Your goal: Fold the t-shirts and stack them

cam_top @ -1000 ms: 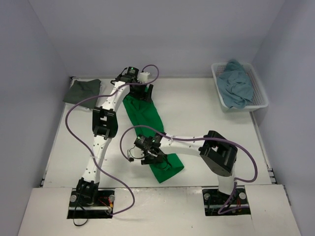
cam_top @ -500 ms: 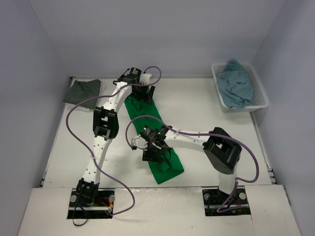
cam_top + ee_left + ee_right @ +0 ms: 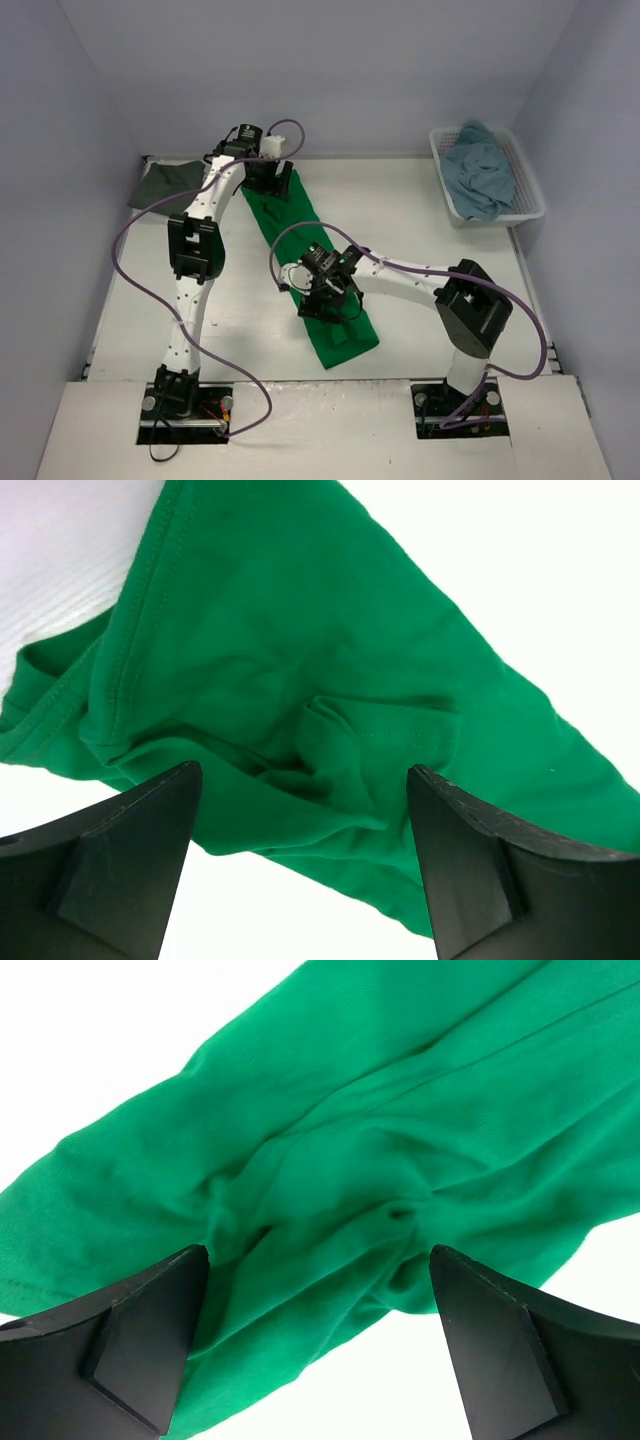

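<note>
A green t-shirt [image 3: 300, 240] lies as a long narrow strip running from the far left-centre of the table toward the near centre. My left gripper [image 3: 268, 180] hovers open over its far end; the left wrist view shows rumpled green cloth [image 3: 330, 710] between the spread fingers, not pinched. My right gripper [image 3: 328, 300] hovers open over the near part of the strip; the right wrist view shows creased green cloth [image 3: 330, 1190] between its fingers, not held. A folded dark grey-green t-shirt [image 3: 168, 184] lies at the far left.
A white basket [image 3: 527, 205] at the far right holds crumpled blue-grey t-shirts [image 3: 482, 170]. Purple cables loop from both arms over the table. White walls close in the table on the left, back and right.
The right gripper has let go of the green shirt and opened. The left arm swung left at the far end. The right gripper moved right and slightly away along the strip.
</note>
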You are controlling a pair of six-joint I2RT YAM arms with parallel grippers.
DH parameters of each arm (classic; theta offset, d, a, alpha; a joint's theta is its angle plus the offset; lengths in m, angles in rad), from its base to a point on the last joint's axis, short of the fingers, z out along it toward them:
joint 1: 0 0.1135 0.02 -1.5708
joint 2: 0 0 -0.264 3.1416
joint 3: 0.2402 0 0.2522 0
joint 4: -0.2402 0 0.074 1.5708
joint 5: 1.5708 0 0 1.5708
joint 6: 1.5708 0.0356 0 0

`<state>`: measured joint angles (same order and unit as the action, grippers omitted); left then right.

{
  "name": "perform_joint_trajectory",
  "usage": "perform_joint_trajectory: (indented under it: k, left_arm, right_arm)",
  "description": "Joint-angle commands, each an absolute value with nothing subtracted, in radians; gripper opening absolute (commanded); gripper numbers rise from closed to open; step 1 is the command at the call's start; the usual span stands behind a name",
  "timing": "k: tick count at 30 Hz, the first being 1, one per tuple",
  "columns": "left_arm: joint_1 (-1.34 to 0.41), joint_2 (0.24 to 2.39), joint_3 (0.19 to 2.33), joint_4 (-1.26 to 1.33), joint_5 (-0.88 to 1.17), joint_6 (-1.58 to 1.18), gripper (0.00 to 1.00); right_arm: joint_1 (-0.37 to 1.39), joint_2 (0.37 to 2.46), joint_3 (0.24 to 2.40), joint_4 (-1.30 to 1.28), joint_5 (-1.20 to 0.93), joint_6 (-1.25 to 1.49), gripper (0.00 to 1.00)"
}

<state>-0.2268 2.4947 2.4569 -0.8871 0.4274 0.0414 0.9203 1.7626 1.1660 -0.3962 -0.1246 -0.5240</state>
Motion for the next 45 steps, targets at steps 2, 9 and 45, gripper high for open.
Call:
perform_joint_trajectory:
  k: [2,9,45]
  left_arm:
    - [-0.232,2.408,2.505,-0.908,0.393,0.069,0.77]
    - [-0.218,2.361,2.485,-0.93,0.39,0.087,0.77]
    - [-0.209,2.197,2.275,-0.904,0.459,0.072,0.78]
  right_arm:
    - [0.925,1.672,1.158,-0.433,-0.189,-0.512,0.9]
    - [0.925,1.571,1.128,-0.445,-0.283,-0.509,0.91]
    - [0.994,1.73,1.036,-0.443,-0.295,-0.565,0.0]
